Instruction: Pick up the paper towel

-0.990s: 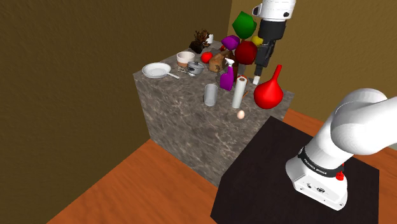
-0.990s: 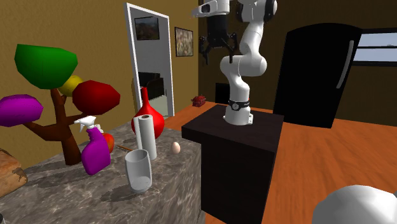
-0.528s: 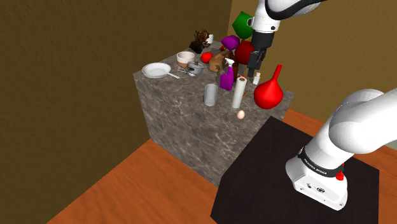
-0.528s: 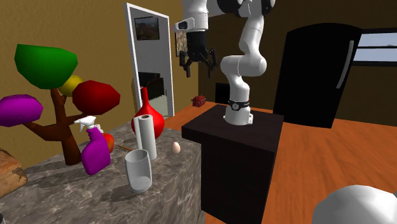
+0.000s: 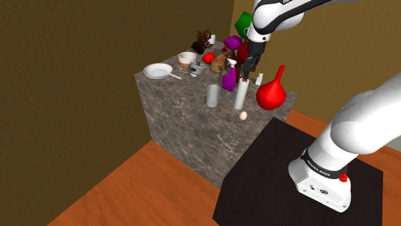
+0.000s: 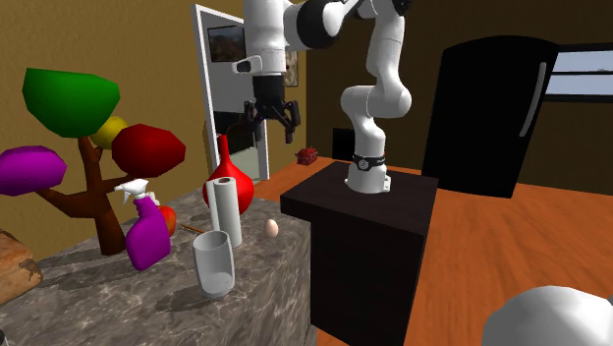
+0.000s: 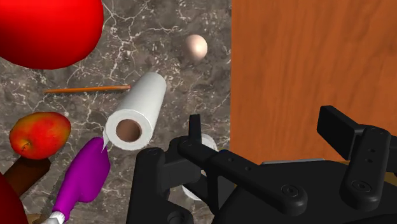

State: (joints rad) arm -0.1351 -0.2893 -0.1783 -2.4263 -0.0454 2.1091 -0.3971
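Black gripper [image 6: 270, 122] spread wide, grasping nothing, hanging over counter just off top of white paper towel [image 5: 241, 94], not touching. Roll upright on grey marble counter [image 5: 186, 128], near edge facing stand. Crowding it: red vase [image 5: 271, 93], purple spray bottle [image 5: 229, 78], grey cup [image 5: 213, 95]. Egg [image 5: 243, 115], pencil [image 7: 88, 88], apple [image 7: 38, 133] close by. Half second ago gripper higher, nearer vase; now lower, closer to roll. Lettering on arm's base band too small to read.

The paper towel [image 6: 224, 201] is partly hidden by the grey cup [image 6: 214, 263]. A white shape [image 6: 552, 317] is cut off, lower right.
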